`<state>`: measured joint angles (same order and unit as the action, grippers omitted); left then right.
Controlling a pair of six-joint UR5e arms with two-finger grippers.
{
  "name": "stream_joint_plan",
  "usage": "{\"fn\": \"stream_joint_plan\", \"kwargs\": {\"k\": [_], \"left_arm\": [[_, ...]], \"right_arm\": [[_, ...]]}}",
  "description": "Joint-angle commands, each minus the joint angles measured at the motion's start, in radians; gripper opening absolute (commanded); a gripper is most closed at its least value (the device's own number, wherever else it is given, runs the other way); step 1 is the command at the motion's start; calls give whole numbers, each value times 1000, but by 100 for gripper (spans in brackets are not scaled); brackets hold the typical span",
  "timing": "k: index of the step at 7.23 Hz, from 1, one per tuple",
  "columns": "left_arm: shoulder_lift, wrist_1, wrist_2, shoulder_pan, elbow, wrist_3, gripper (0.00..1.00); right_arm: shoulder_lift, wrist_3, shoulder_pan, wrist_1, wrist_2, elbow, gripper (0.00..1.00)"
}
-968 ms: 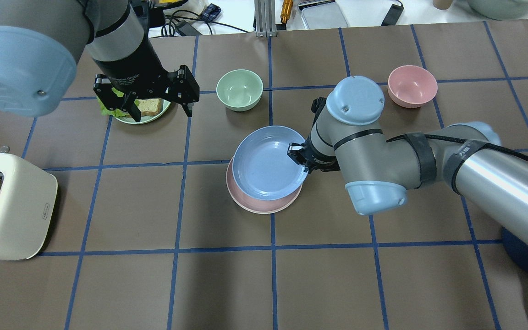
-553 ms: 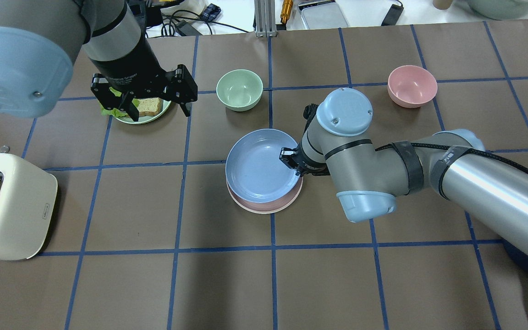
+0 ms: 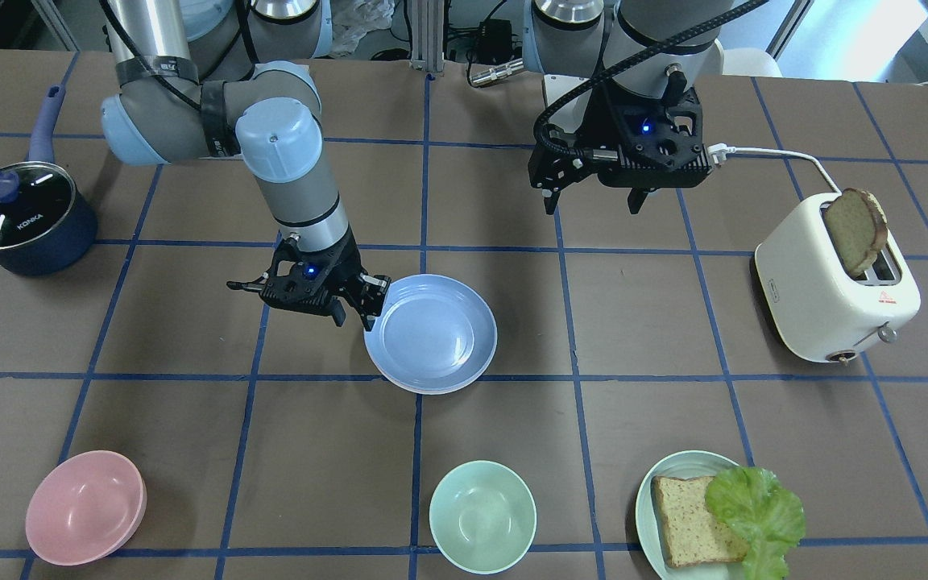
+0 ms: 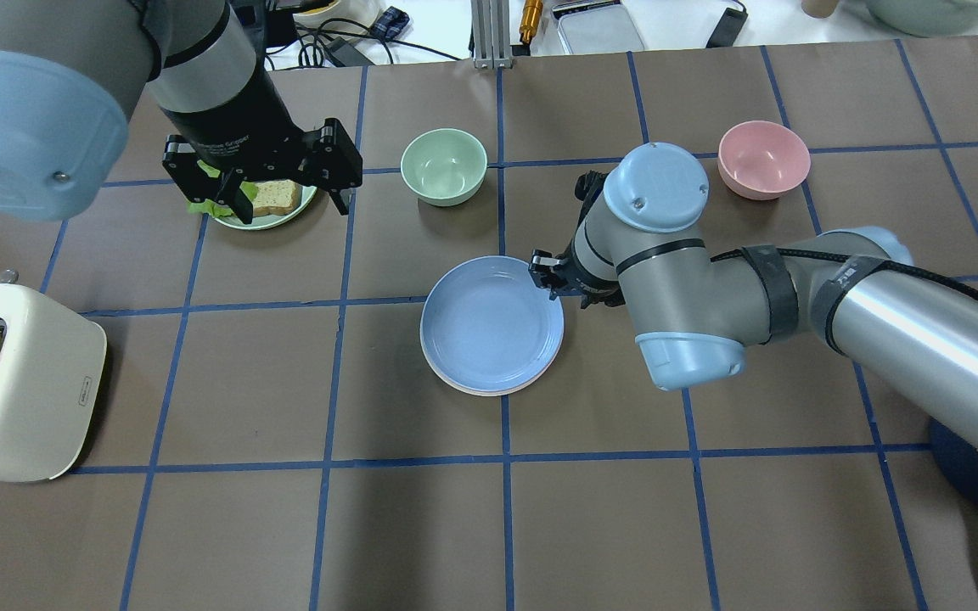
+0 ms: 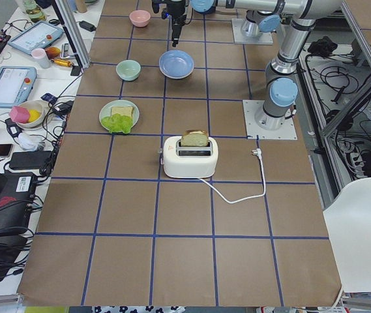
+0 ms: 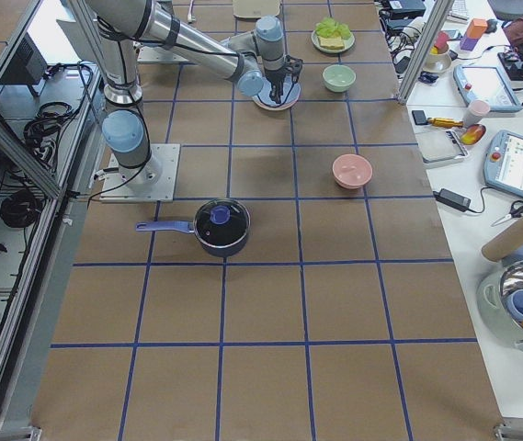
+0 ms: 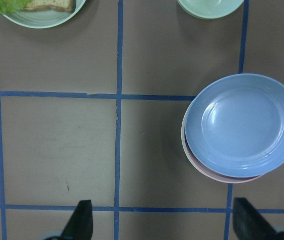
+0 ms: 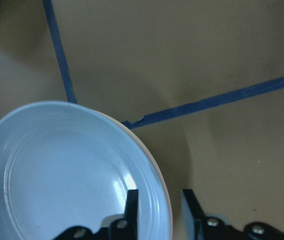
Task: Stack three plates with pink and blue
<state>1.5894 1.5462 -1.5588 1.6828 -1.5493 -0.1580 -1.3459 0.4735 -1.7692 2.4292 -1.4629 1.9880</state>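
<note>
Now right gripper [image 8: 159, 204] released astride blue plate [image 4: 489, 327] rim; left gripper [image 4: 292, 209] released; pot [image 3: 25, 217]: KONKA.

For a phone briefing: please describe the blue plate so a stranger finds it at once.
From the white toaster at the robot's left, look toward the middle of the table, by the right gripper. The blue plate lies on a pink plate; unlike the mint bowl and pink bowl, it is wide and shallow.
</note>
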Motion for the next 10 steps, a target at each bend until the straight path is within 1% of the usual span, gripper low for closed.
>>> {"fn": "stream_joint_plan", "kwargs": {"k": [1,2,3,4,5,6,7,8,10], "left_arm": [[0,0,0,-2,2,0,100],[0,0,0,0,2,0,100],[0,0,0,0,2,0,100],[-2,0,-1,0,2,0,100],[0,0,-1,0,2,0,100],[-2,0,-1,0,2,0,100],[0,0,0,0,2,0,100],[-2,0,-1,0,2,0,100],[-2,0,-1,0,3,0,100]], "right_arm": [[-2,-93,85,-217,-4,-169,80],[-5,-154,121,-352,-25,-270,81],[-16,-226,160,-465,-72,-358,89],[-36,-292,183,-567,-98,-420,96],[-71,-341,203,-622,-118,-443,100],[-111,-345,209,-656,-119,-454,100],[-158,-345,205,-724,-117,-457,100],[-197,-345,200,-729,-116,-448,100],[-199,-345,197,-743,-106,-456,100]]}}
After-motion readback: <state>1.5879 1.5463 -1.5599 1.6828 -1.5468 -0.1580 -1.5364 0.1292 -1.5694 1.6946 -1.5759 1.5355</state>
